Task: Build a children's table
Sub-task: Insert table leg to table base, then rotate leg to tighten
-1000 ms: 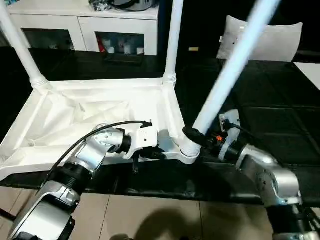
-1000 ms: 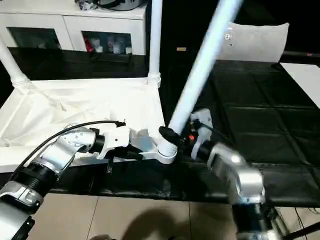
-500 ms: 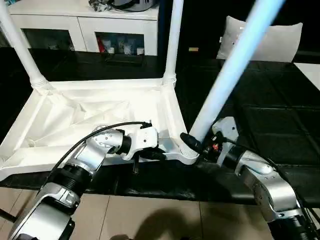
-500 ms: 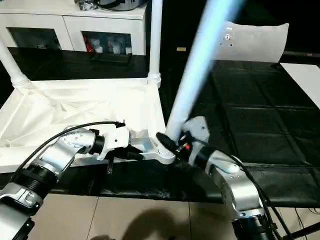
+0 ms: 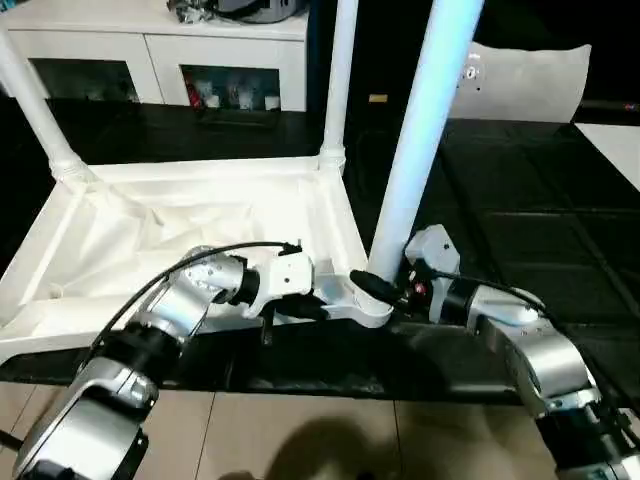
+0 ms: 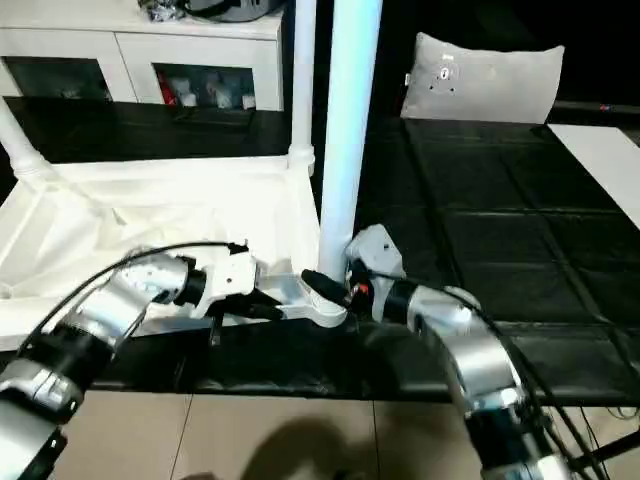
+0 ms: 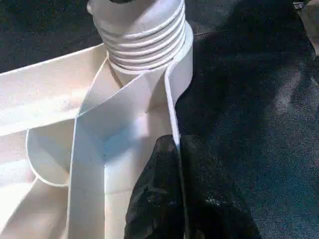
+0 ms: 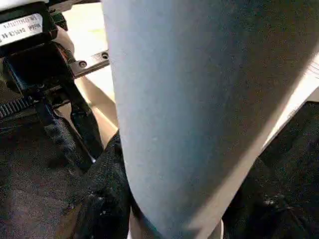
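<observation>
The white children's table top [image 5: 150, 230] lies upside down on the black work table, ribs up. Two white legs stand in its far corners, one at the left [image 5: 35, 100] and one at the right [image 5: 338, 80]. A third leg [image 5: 420, 130] rises almost upright from the near right corner socket [image 5: 365, 310]; its ribbed end [image 7: 142, 35] sits in the socket. My right gripper [image 5: 378, 290] is shut on this leg just above the socket, black fingers [image 8: 99, 199] on either side of it. My left gripper [image 5: 300, 305] is shut on the top's near rim [image 7: 172, 99] beside that socket.
A white cabinet [image 5: 160, 50] stands behind the work table, and a white cushion [image 5: 530, 80] lies at the back right. The black cover [image 5: 520, 230] stretches to the right of the table top. The work table's front edge runs just below my wrists, with tiled floor [image 5: 300, 440] beneath.
The third leg has swung from leaning far to the right to nearly upright in the near right socket, with my right wrist turning along. My left gripper has kept its hold on the rim.
</observation>
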Controlling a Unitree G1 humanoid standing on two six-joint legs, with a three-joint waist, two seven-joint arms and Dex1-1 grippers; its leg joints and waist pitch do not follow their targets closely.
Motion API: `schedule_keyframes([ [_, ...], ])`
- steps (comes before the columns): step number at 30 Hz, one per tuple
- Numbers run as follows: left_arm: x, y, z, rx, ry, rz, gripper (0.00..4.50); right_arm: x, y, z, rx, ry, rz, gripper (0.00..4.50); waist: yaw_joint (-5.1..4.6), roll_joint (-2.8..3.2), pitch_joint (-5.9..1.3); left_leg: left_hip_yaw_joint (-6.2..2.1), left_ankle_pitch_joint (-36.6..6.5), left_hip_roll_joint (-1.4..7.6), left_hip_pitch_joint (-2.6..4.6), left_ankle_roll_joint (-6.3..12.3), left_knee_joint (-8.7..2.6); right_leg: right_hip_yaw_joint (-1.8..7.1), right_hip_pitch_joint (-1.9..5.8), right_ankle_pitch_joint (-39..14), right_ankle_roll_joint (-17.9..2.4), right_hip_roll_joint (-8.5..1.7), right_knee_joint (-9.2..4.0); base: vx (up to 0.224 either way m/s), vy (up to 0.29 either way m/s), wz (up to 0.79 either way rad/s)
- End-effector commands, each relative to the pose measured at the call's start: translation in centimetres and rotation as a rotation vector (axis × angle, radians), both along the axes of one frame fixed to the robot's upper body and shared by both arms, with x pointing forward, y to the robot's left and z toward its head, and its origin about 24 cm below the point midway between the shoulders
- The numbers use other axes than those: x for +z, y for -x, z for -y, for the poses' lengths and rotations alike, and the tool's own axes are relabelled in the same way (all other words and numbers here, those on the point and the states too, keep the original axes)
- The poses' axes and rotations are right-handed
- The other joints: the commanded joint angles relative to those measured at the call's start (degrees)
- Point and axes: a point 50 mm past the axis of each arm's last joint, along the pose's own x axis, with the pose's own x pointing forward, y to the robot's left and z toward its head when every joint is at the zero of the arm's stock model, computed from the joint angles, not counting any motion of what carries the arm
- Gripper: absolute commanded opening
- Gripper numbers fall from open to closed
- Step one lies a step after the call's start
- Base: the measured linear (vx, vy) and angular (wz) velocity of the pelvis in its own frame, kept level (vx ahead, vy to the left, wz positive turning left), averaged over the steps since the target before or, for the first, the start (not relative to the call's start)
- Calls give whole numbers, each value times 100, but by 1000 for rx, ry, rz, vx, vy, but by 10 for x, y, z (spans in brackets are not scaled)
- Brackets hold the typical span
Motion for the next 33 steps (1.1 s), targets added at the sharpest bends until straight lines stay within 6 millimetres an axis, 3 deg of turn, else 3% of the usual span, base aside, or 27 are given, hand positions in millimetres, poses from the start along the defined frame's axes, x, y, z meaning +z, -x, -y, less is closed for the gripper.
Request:
schedule_keyframes([
  [1,10,-4,0,-54,-55,42,0,-42,14,9,-34,80,-219,189,-43,27,-184,-50,-2390,123,70,147,-473,155,125,-4049,-176,-452,-645,0,0,0],
  [6,8,-3,-5,46,-17,15,0,-41,11,8,-121,40,-224,189,-106,47,-174,-88,-2555,157,45,83,-514,117,150,-3897,-248,-467,-624,0,0,0],
  [7,6,-1,-7,133,28,-21,0,-42,9,7,-181,38,-222,189,-138,63,-164,-94,-2652,169,56,39,-523,105,139,-3900,-301,-482,-619,0,0,0],
  [11,1,11,-6,238,68,-77,0,-46,2,6,-306,48,-207,189,-182,99,-141,-115,-2887,161,87,-15,-516,49,110,-4142,-214,-486,-650,0,0,0],
  [12,0,16,-1,269,81,-88,0,-45,-4,6,-366,44,-201,189,-257,115,-112,-157,-3079,157,59,-42,-530,-56,140,-4312,-98,-489,-687,0,0,0],
  [14,0,22,5,295,94,-96,0,-45,-10,5,-422,41,-194,189,-343,141,-91,-192,-3256,164,37,-47,-548,-142,169,-4321,-23,-480,-722,0,0,0],
  [15,0,25,9,301,95,-97,0,-44,-13,5,-445,38,-191,189,-430,193,-74,-228,-3550,195,66,-54,-582,-221,199,-4153,-11,-465,-746,0,0,0],
  [16,0,27,13,305,91,-92,0,-44,-16,4,-464,38,-189,189,-507,235,-43,-279,-3878,245,41,-68,-655,-271,267,-3920,-23,-454,-729,0,0,0],
  [18,3,34,36,333,95,-75,0,-40,-26,1,-528,27,-180,189,-586,241,-42,-330,-4217,302,40,-118,-722,-255,335,-3516,-158,-487,-631,0,0,0],
  [19,6,36,48,370,97,-53,0,-38,-30,-1,-557,18,-178,189,-639,216,3,-314,-4466,311,76,-137,-750,-292,305,-3632,-157,-473,-635,0,0,0],
  [20,7,36,49,376,94,-47,0,-38,-31,-2,-557,17,-178,189,-654,211,-6,-289,-4381,263,138,-128,-686,-299,258,-3797,-120,-505,-698,0,0,0],
  [21,8,36,51,386,86,-36,0,-38,-31,-3,-556,17,-180,189,-694,181,-2,-254,-4101,147,196,-67,-567,-395,190,-4312,26,-544,-865,0,0,0],
  [22,10,37,52,398,79,-27,0,-39,-31,-4,-558,17,-183,189,-738,173,4,-249,-3808,97,153,-19,-505,-502,228,-4605,175,-583,-961,0,0,0],
  [23,10,37,52,398,78,-27,0,-39,-31,-4,-558,17,-183,189,-738,173,4,-249,-3808,97,153,-19,-505,-502,228,-4605,175,-583,-961,0,0,0],
  [24,10,35,51,411,71,-15,0,-39,-31,-6,-554,12,-185,189,-756,232,15,-315,-3983,191,53,-11,-584,-581,354,-4473,304,-560,-886,0,0,0],
  [25,10,33,49,413,67,-5,0,-39,-30,-7,-547,4,-187,189,-699,284,33,-378,-4448,335,-36,-41,-771,-455,453,-3941,179,-509,-594,0,0,0],
  [26,10,32,46,426,55,5,0,-40,-30,-9,-540,-4,-189,189,-649,292,60,-396,-4733,429,-125,-74,-905,-355,522,-3621,90,-474,-347,0,0,0],
  [27,9,30,42,438,38,17,0,-40,-30,-10,-532,-9,-189,189,-547,324,63,-387,-4967,519,-192,-117,-1051,-207,598,-3157,-34,-446,3,-35,-66,14],
  [28,9,30,42,438,38,17,0,-40,-30,-10,-532,-9,-189,189,-449,161,69,-283,-4854,474,-72,-79,-1034,77,397,-2981,-140,-443,52,19,-104,20],
  [29,9,30,41,445,32,21,0,-40,-30,-11,-531,-9,-189,189,-465,-11,94,-191,-4306,163,176,-37,-680,-8,52,-4394,147,-458,-556,19,-104,20],
  [30,8,28,35,469,4,34,0,-40,-31,-12,-522,-9,-187,189,-538,-104,186,102,-2468,-438,789,22,579,-458,-718,-6831,596,-615,-1546,6,-120,9],
  [31,8,27,31,482,-10,41,0,-40,-31,-14,-509,-10,-184,189,-683,239,1,-177,-2164,11,50,148,-13,-691,551,-5422,661,-933,-968,73,10,-42],
  [32,7,25,27,495,-20,45,0,-39,-31,-14,-496,-12,-179,189,-619,282,124,-384,-3227,302,-87,189,-341,-793,611,-4687,722,-706,-714,73,10,-42],
  [33,8,25,27,498,-20,46,0,-39,-31,-15,-493,-12,-176,189,-563,394,-1,-617,-3925,579,-349,191,-623,-426,947,-2840,332,-646,391,108,109,-55],
])
